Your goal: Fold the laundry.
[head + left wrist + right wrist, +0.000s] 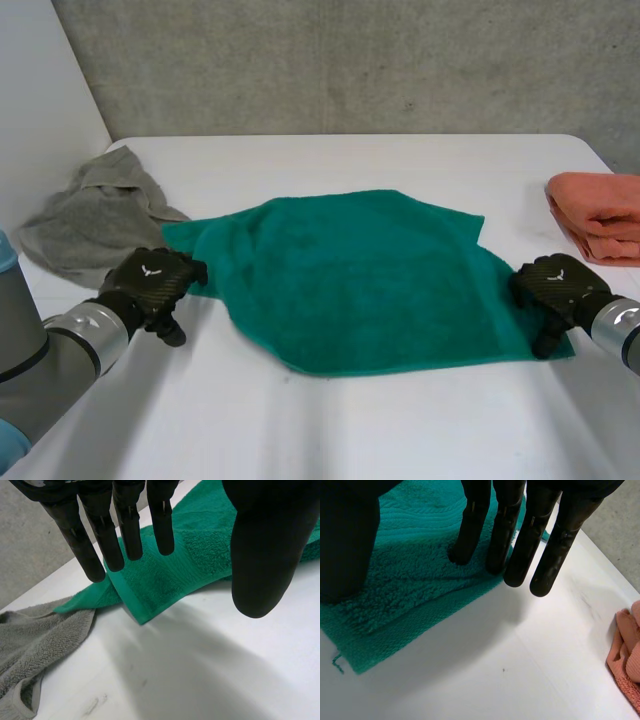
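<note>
The green towel (360,280) should handle as soft, light and limp; grasp at its corners. Left hand (152,280): fingers straight, empty. Right hand (556,285): straight fingers pressing the towel's edge.

The green towel (360,280) is fluffy terry cloth, with a flatter woven band at the fingertips of the left hand (150,282). That hand looks like smooth, faintly shiny black plastic; the surface (400,420) is smooth and matt.

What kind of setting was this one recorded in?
Probably a lab or test bench, not a home: a white table against a plain concrete wall, with a green towel, a crumpled grey towel and a folded orange towel laid out.
</note>
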You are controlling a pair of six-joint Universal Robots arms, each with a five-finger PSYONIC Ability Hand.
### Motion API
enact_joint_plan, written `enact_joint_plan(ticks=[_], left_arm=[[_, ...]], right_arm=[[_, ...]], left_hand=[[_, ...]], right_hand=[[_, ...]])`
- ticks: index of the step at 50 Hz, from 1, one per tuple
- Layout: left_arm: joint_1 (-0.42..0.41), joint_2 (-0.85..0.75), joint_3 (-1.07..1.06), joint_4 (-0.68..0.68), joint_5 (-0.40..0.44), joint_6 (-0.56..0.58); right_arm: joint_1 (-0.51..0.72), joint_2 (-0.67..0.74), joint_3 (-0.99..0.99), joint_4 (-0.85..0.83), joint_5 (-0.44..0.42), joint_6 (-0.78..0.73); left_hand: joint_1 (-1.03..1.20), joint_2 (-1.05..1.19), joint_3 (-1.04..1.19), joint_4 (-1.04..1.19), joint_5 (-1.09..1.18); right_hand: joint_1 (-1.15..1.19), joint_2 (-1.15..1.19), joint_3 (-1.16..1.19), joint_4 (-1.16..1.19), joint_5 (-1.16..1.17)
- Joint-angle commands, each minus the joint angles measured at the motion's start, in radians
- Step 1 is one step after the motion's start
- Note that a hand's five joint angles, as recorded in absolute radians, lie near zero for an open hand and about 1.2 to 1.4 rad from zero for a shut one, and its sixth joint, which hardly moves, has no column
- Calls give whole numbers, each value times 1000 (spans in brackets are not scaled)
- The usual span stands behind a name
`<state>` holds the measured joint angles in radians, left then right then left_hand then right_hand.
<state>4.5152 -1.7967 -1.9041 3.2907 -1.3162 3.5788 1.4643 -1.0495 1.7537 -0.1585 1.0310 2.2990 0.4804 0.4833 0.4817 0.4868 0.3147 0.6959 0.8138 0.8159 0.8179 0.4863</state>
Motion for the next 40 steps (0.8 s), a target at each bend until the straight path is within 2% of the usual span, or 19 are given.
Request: enact_joint_plan(ticks=[1,11,16,22,29,31,34,40], left_arm=[[1,0,-4,0,0,0],[1,7,-4,0,0,0],[1,10,-6,0,0,0],[4,10,-6,0,0,0],[4,17,-6,0,0,0],[4,19,-9,0,0,0],[2,19,-10,0,0,-2],[4,19,-10,0,0,-2]], right_arm=[[18,16,-22,1,15,2],[36,12,-45,1,15,59],[37,9,-48,4,17,68],[38,-3,-43,14,21,85],[31,-57,-26,20,12,135],[31,-61,-11,43,14,137],[28,-63,21,80,0,126],[24,-110,75,93,-6,122]], left_hand=[[74,71,72,67,65],[74,71,72,67,65],[74,71,72,67,65],[74,71,72,67,65],[74,71,72,67,65],[74,71,72,67,65],[74,71,72,67,65],[74,71,72,67,65]], right_hand=[[346,228,226,224,381],[642,525,522,520,678],[637,519,517,515,672],[315,197,195,193,350],[226,108,106,104,261],[-75,-193,-195,-197,-40],[-358,-475,-478,-480,-323],[-350,-468,-470,-472,-315]])
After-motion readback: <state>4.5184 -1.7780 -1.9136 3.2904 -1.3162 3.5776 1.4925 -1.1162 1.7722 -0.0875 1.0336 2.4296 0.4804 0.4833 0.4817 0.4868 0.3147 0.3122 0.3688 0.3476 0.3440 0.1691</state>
